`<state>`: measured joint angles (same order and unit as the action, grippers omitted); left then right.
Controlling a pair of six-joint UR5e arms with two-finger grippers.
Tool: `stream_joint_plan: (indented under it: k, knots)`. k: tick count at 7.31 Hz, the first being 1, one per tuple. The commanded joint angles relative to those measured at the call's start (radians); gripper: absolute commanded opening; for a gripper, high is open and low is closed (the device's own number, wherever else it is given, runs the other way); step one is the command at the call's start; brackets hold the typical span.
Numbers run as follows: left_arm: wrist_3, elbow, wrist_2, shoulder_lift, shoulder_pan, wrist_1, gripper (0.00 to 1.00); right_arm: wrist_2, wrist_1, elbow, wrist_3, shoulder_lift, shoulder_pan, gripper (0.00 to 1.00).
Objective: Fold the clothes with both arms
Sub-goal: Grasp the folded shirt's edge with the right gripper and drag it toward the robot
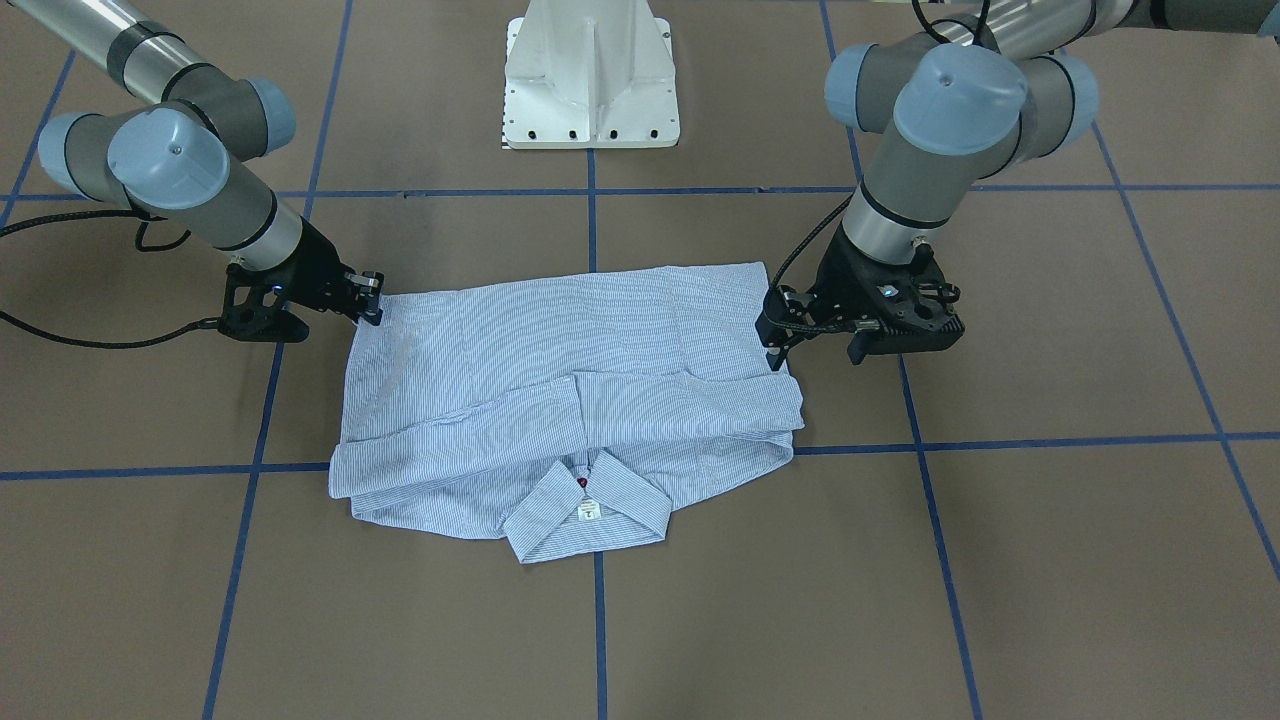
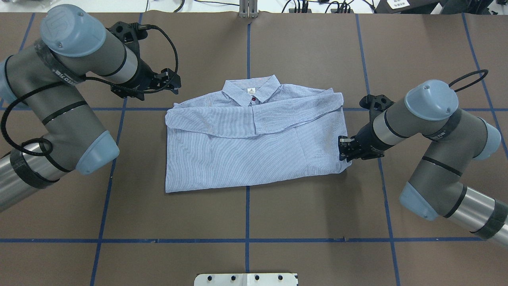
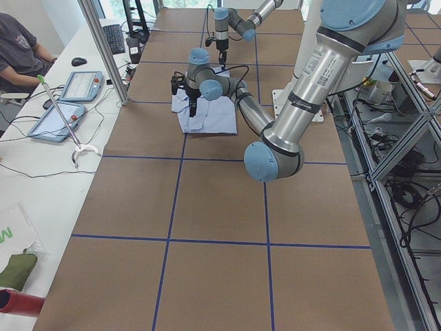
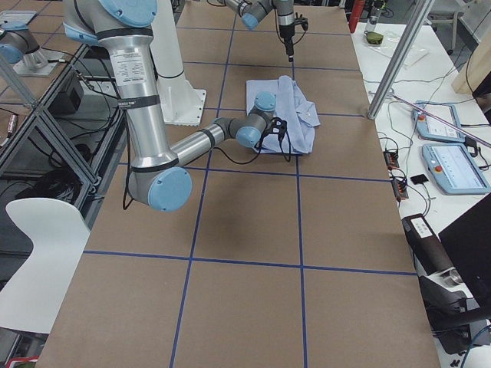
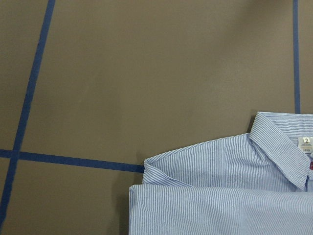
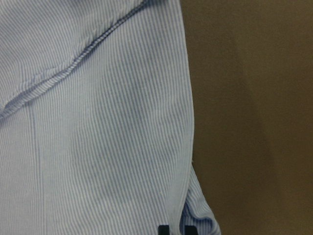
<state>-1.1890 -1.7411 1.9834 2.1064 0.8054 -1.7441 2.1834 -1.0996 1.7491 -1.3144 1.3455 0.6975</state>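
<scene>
Right gripper (image 2: pixel 343 150) sits low at the right edge of the shirt (image 2: pixel 246 159), close to its near corner, with its fingertips (image 6: pixel 164 229) closing on the rim of the cloth. Left gripper (image 2: pixel 174 82) hangs above the table (image 2: pixel 278 222), just off the shirt's far left corner by the collar (image 2: pixel 238 89), touching nothing; its fingers are apart. The shirt lies flat mid-table, collar on the far side from the robot, its 2 sleeves (image 2: pixel 214 123) crossed over the chest. I judge that 0 of 2 holds for the next fold is made. Next, the left gripper needs to drop and pinch the matching left edge, then both should lift evenly.
</scene>
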Motion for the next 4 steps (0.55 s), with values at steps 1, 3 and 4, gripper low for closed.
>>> stream_joint_plan:
  k: [1,3,4]
  knots:
    - [0.0,0.002,0.0,0.0,0.0,0.0,0.99,0.004,0.003,0.045,0.007,0.03,-0.001,0.0]
    - [0.0,-0.001,-0.002,0.0,0.0,0.0,0.99,0.006,0.027,0.143,0.017,0.114,-0.044,0.0]
    - [0.0,-0.003,-0.002,0.0,0.002,0.002,0.99,0.004,0.071,0.176,0.017,0.159,-0.083,0.0]
